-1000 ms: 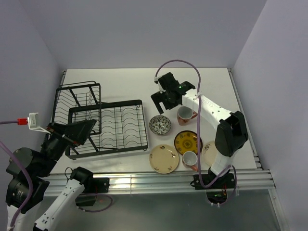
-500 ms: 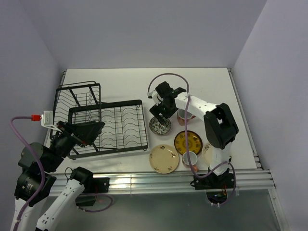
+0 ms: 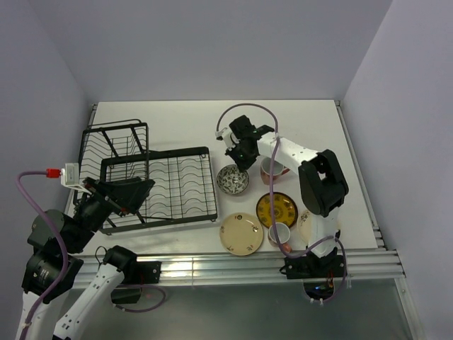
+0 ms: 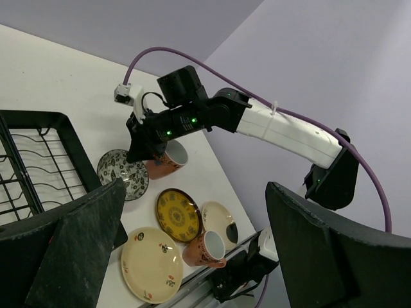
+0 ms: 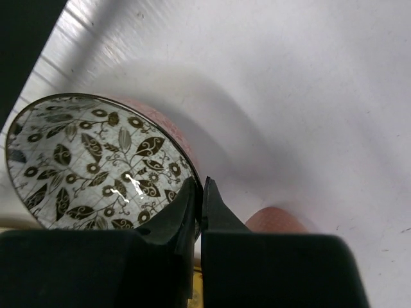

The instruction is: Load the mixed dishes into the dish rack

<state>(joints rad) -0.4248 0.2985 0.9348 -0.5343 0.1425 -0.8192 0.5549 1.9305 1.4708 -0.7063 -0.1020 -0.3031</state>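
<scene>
Right gripper [image 5: 200, 192] clenched on the far rim of the small dark leaf-patterned ceramic bowl [image 3: 233, 180]. The bowl is at bench level on the white bench [image 3: 177, 120], just right of the black wire dish rack [image 3: 157, 185].

One finger inside the rim, one outside, jaws drawn nearly together: a thin edge grip, likely to let the bowl pivot. Lift straight and slow, and check it hangs steady before swinging left. A pinkish-orange ceramic mug [image 3: 271, 170] stands just beside it, so rise clear of that first. No dishes in the rack yet. Set the bowl on open wires, not across the plate dividers, and release only once it rests. Left gripper [image 3: 126, 191] hovers spread wide at the rack's near edge, holding nothing; mind it on the carry.
</scene>
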